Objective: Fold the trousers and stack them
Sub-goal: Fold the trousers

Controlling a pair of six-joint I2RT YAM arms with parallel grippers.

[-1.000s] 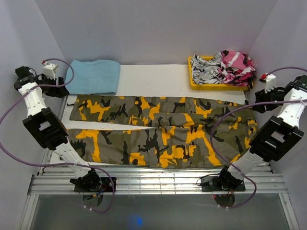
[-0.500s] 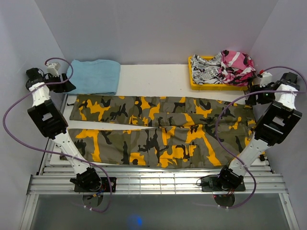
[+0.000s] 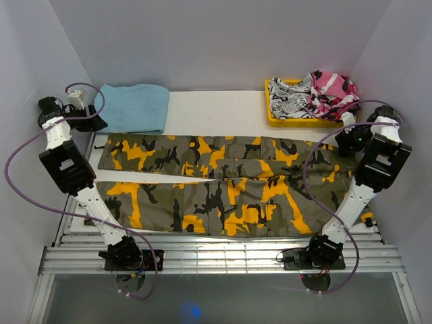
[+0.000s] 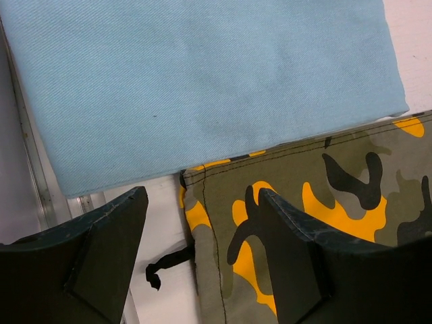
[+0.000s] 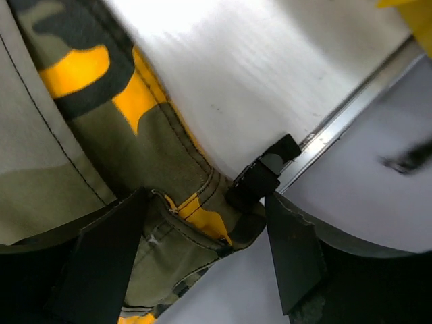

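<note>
Both arms have come in from the sides over the last second. The left arm (image 3: 66, 165) got there first and has barely budged in the last half-second. The right arm (image 3: 378, 162) was parked out by the right wall and has now swung in over the far right corner of the trousers (image 3: 223, 185).

The trousers themselves haven't shifted. They're spread flat along the near half of the table (image 3: 216, 108), legs toward the left edge and waist toward the right, with no fold in them yet.

The left fingers (image 4: 108, 256) are spread wide with nothing in them, poised over the hem corner of the far leg. That corner sits right up against the blue towel (image 4: 202, 81), and I can't tell which one lies on top.

The right fingers (image 5: 101, 263) widened on the way in and now stand well apart, straddling the waist corner by its black buckle (image 5: 260, 175) at the table's right edge. There's cloth between them, but it isn't pinched.

So I'd say we're lined up to grab the two far corners and bring the far leg over the near one. My worry is the left side, where a sloppy pinch could pick up the towel too. The yellow tray (image 3: 271, 108) of other clothes is close to the right arm, so I'd watch that on the lift.
</note>
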